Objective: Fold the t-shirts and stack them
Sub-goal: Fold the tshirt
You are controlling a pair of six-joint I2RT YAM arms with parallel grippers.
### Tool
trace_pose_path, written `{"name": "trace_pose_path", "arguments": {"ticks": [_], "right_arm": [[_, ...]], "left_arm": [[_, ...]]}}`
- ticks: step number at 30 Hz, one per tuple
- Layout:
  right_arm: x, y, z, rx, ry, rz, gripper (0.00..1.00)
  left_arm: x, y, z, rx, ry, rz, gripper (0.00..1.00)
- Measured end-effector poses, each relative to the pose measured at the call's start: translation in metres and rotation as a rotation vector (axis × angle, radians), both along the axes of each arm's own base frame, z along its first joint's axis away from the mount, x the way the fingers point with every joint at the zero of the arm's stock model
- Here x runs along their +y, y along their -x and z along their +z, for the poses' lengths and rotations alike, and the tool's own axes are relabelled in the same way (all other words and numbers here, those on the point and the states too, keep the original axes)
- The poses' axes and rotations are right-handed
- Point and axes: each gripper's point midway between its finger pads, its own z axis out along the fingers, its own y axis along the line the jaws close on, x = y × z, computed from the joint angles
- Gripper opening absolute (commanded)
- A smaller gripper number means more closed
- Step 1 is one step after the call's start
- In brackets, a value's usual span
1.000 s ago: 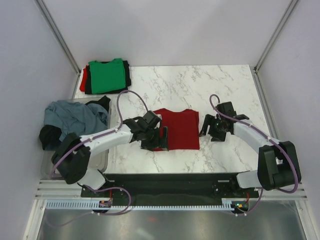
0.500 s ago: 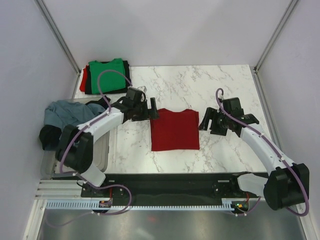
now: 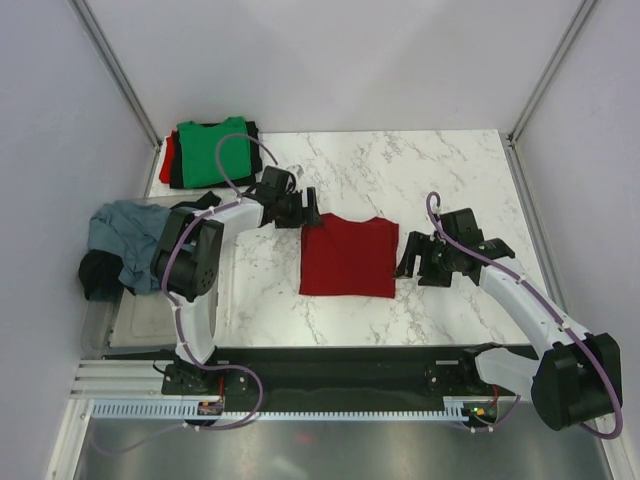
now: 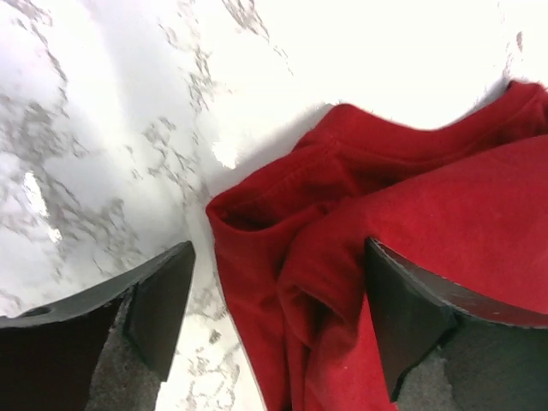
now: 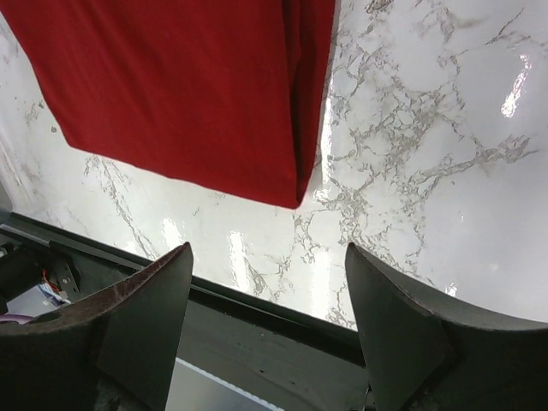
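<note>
Dark red t-shirt [image 3: 348,258] is lying folded into a neat rectangle pretty much dead centre of the marble table [image 3: 420,165]. Left gripper [image 3: 308,210] is parked at the shirt's 11 o'clock corner. On the left wrist view its jaws are spread wide [image 4: 278,300] and straddle a bunched, rumpled bit of red cloth [image 4: 411,214]. Honestly can't tell from that angle if the fingers [image 4: 158,295] actually touch the fabric or just hang over it.

Right gripper [image 3: 408,262] sits just beside the shirt's 3 o'clock edge, also spread wide with nothing in it. Its wrist view [image 5: 265,325] shows the folded corner of the shirt [image 5: 188,94] at about 11 o'clock, with bare marble between the jaws.

Over at the table's 10 o'clock corner there's a stack: bright green shirt [image 3: 213,152] on top, a black one [image 3: 257,150] under it, plus a sliver of red [image 3: 166,158] poking out the left side. At 9 o'clock, on the marble, a clear tub [image 3: 130,325] with a crumpled grey-blue shirt [image 3: 140,235] and some black cloth [image 3: 95,275] draped over its rim.
</note>
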Motion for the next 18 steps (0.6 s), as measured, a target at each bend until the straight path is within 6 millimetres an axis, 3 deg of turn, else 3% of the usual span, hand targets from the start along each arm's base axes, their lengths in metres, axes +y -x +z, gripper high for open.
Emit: {"name": "trace_pose_path", "arguments": {"ticks": [6, 8, 12, 16, 18], "right_arm": [[-0.001, 0.001, -0.004, 0.008, 0.01, 0.012, 0.79], [-0.001, 0.002, -0.008, 0.019, 0.015, 0.015, 0.79], [-0.003, 0.008, -0.021, 0.061, 0.029, 0.018, 0.79], [-0.005, 0.012, -0.027, 0.08, 0.037, 0.019, 0.79], [-0.005, 0.012, -0.027, 0.081, 0.037, 0.02, 0.79]], "left_arm": [[0.007, -0.021, -0.002, -0.025, 0.066, 0.001, 0.73], [0.004, -0.026, -0.002, -0.038, 0.094, -0.02, 0.64], [-0.008, -0.03, -0.003, -0.058, 0.151, -0.069, 0.63], [-0.013, -0.027, -0.004, -0.057, 0.178, -0.095, 0.54], [-0.014, -0.024, -0.006, -0.051, 0.185, -0.1, 0.29]]}}
